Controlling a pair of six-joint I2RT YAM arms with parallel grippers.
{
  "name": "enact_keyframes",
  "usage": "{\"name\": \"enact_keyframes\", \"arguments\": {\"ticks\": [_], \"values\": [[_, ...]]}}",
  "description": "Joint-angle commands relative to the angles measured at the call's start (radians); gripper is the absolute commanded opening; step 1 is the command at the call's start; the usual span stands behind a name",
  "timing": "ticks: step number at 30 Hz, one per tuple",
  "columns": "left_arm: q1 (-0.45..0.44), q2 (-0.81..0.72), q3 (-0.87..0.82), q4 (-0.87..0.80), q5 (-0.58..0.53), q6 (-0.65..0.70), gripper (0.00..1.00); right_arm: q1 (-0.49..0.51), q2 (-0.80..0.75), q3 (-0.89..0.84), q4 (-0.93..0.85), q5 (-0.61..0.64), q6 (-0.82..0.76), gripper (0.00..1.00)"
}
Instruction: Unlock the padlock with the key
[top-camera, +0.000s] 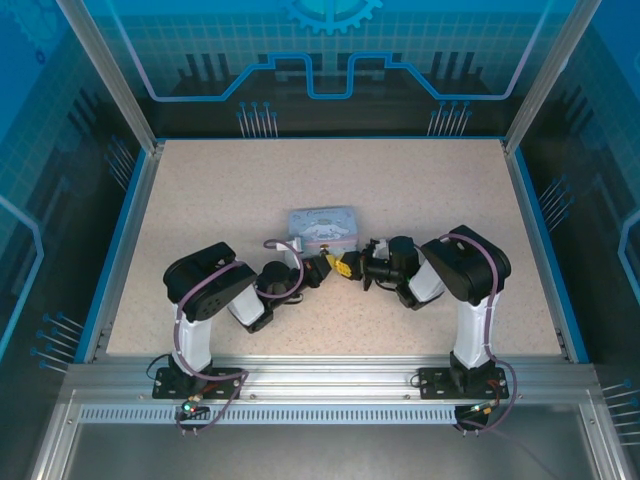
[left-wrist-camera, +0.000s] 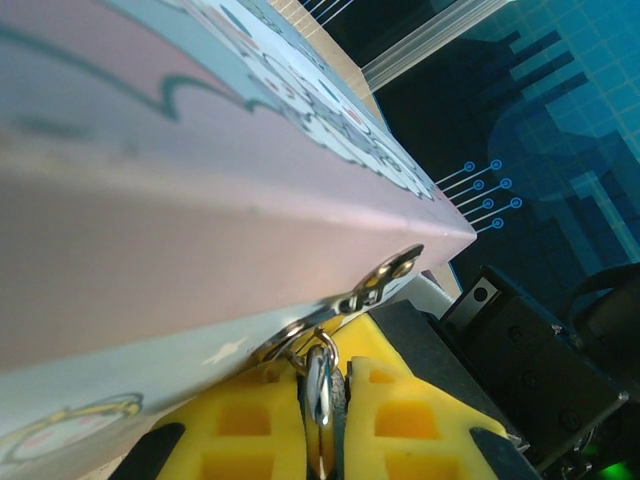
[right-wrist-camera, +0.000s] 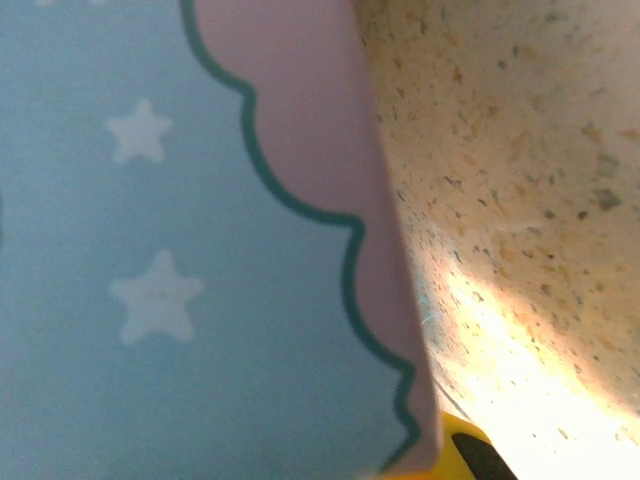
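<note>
My left gripper clamps the padlock, long axis twelve-to-six, below the tin's hasp; my right gripper, at three o'clock, I cannot read

The tin box sits mid-table, barring the way straight ahead of both arms; at its near side the left gripper and right gripper meet almost tip to tip, with no room to pass between them; the tin's wall and metal hasp crowd the left yellow fingers; the padlock fills the slit between them; the right arm's black housing stands just beside; the table lies open behind the tin and on both sides, out to the blue rim.
</note>
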Motion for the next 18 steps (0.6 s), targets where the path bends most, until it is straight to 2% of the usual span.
{"name": "enact_keyframes", "arguments": {"ticks": [1, 11, 17, 18], "values": [[-0.044, 0.033, -0.039, -0.078, 0.190, 0.064, 0.00, 0.018, 0.007, 0.054, 0.040, 0.024, 0.097, 0.00], [-0.042, 0.055, -0.048, -0.078, 0.191, 0.090, 0.00, 0.031, -0.010, 0.075, -0.016, -0.012, 0.191, 0.00], [-0.042, 0.051, -0.053, -0.079, 0.182, 0.065, 0.00, 0.044, -0.096, 0.079, -0.193, -0.008, 0.072, 0.00], [-0.039, 0.050, -0.053, -0.078, 0.180, 0.053, 0.05, 0.046, -0.109, 0.077, -0.226, -0.001, 0.044, 0.00]]}}
